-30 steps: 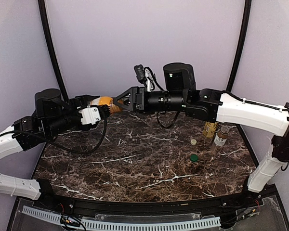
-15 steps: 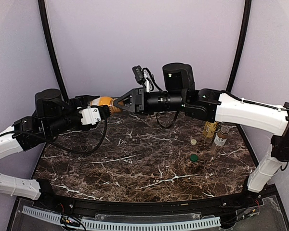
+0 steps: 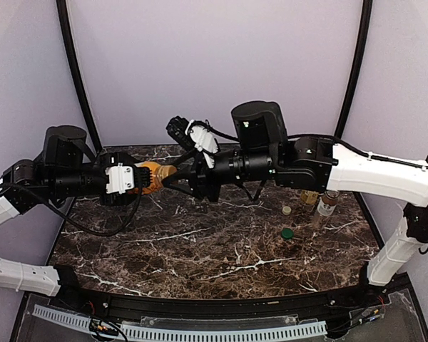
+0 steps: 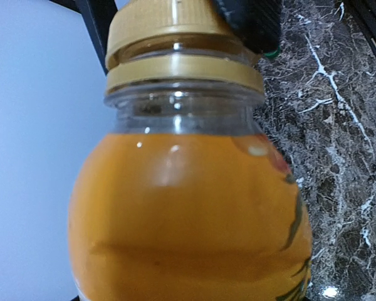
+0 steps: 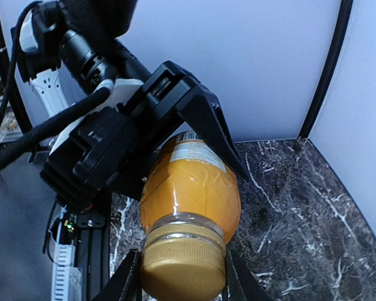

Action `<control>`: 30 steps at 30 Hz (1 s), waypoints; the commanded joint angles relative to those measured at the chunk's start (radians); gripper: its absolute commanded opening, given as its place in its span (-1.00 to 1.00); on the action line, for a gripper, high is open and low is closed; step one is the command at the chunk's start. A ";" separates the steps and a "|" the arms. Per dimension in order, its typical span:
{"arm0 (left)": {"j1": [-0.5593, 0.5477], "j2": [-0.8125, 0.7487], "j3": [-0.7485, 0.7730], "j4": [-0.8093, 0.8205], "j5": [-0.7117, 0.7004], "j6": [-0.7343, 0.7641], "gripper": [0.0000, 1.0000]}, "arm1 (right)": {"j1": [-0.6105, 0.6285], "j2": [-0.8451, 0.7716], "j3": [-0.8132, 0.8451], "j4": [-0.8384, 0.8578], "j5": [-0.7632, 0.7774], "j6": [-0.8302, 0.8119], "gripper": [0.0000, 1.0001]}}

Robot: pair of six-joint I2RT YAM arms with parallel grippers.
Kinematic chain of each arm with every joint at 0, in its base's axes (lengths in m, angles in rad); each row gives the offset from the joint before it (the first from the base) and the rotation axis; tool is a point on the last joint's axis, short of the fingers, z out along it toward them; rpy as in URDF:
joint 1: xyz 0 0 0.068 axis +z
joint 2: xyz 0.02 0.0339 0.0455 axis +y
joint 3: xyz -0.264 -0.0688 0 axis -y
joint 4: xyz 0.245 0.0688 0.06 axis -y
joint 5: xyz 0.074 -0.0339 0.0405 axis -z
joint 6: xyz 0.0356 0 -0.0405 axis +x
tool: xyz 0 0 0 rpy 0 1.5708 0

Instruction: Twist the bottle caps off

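Dark marble table beneath both grippers. Well off to the right of the fingers, partly behind the right arm: tea bottle, clear bottle, loose cream cap, green cap. Raised, lying sideways: orange bottle, body clamped in left gripper. Gold cap pinched between right gripper fingers.
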 commanded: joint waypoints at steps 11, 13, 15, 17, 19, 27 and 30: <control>-0.012 0.047 0.062 -0.302 0.335 -0.005 -0.90 | 0.234 -0.110 -0.225 0.249 0.305 -1.089 -1.00; -0.012 0.046 0.057 -0.303 0.333 -0.006 -0.90 | 0.241 -0.113 -0.230 0.277 0.342 -1.127 -1.00; -0.012 0.042 0.051 -0.303 0.327 -0.003 -0.91 | 0.245 -0.122 -0.243 0.309 0.372 -1.157 -1.00; -0.012 0.036 0.043 -0.303 0.318 0.001 -0.91 | 0.247 -0.139 -0.265 0.349 0.387 -1.185 -1.00; -0.012 0.032 0.035 -0.303 0.311 0.007 -0.91 | 0.247 -0.159 -0.283 0.370 0.399 -1.198 -1.00; -0.011 0.019 0.017 -0.291 0.301 0.013 -0.92 | 0.247 -0.229 -0.334 0.409 0.373 -1.157 -1.00; -0.012 0.014 0.009 -0.276 0.289 0.005 -0.93 | 0.243 -0.234 -0.330 0.431 0.414 -1.081 -1.00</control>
